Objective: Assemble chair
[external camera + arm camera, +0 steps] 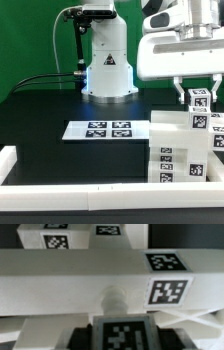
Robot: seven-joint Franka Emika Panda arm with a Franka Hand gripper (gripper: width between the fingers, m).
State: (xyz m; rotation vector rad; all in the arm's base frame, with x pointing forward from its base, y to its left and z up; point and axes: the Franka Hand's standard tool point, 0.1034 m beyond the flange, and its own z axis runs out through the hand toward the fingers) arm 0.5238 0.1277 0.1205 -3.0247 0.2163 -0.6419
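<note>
1. The chair (185, 140), a stack of joined tagged panels, stands at the exterior view's right, beside the marker board (98, 129).
2. The gripper (198, 97) pinches a tagged part (122, 332) just above it.
3. Seating this part remains; probably more follows.

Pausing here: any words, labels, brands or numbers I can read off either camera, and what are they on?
No readable text in either view.
Chair parts: only black-and-white square tags, no letters or digits.
Marker board: four such tags, nothing written.
Arm base: a small dark mark and a bluish light, too small to read.
</note>
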